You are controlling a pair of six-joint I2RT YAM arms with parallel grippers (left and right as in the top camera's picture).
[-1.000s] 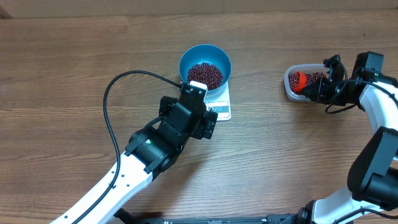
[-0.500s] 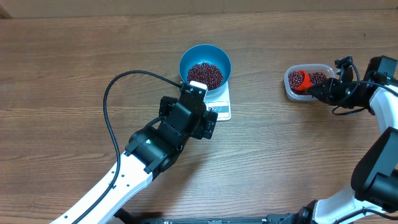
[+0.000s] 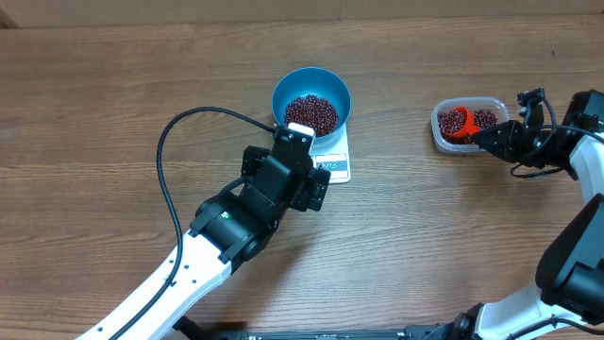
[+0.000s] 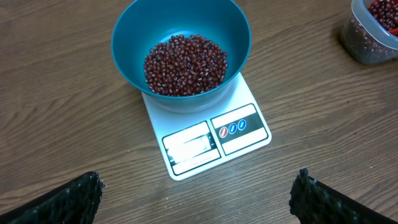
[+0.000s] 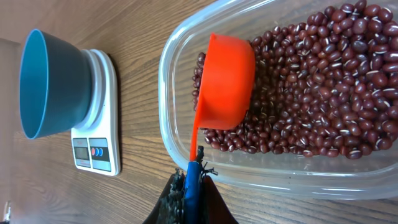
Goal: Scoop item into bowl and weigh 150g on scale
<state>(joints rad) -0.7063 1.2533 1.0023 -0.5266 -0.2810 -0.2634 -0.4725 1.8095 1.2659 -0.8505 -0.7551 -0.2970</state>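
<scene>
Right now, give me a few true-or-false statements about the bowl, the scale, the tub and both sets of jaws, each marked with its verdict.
1. The blue bowl sits on the scale. True.
2. The bowl is empty. False: it holds a heap of beans.
3. The orange scoop lies inside the clear tub. True.
4. The left jaws grip the bowl. False: they stand open, short of the scale, touching nothing.
5. The right jaws are shut on the scoop's handle. True.
6. The tub touches the scale. False: bare table lies between them.
</scene>
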